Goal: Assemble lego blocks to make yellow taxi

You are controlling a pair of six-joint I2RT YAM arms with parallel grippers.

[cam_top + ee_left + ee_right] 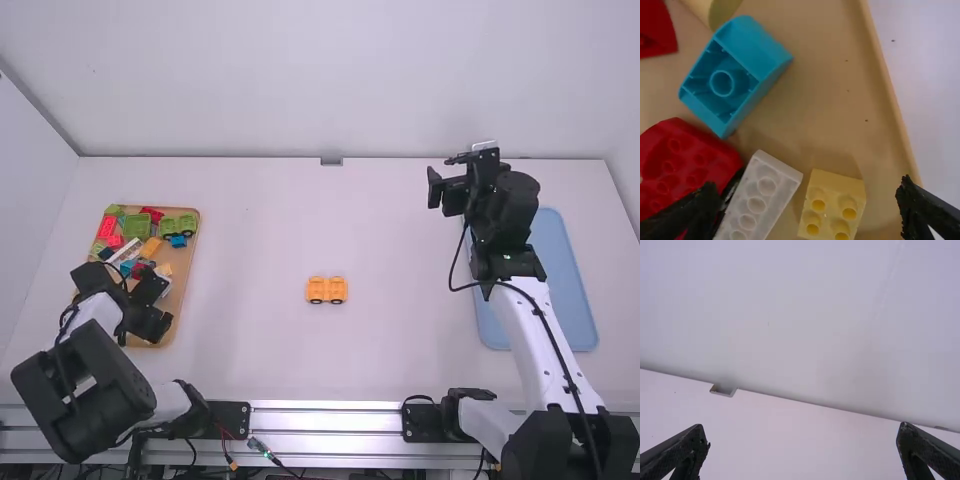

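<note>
Yellow car base [326, 290] sits alone mid-worktop [400, 350], dark wheels toward the arms' bases. Well apart from it, the wooden tray [181, 285] holds loose bricks.

Left gripper [809, 192] is over the tray, fingers spread wide, nothing gripped. Between them: yellow block [835, 197], studs up, and the long white block [760, 192] just beside it. Red block [687, 160] and upturned blue block [747, 55] lie near. Right gripper [802, 431] is over the far side of the worktop, fingers open and empty; the blue tray [575, 290] is by its arm.

Step in hand, my reading: choosing a yellow part to go on the base. Next move wants the left fingers centred on the yellow block, lowered and closed on its sides. The white block could foul one finger or get pinched too.

Hard to make out: near ends of the yellow and white blocks are cut off in the left wrist view; one finger covers part of the red block; a dark piece beside the white block is mostly hidden. The base's stud layout is too small to judge.
</note>
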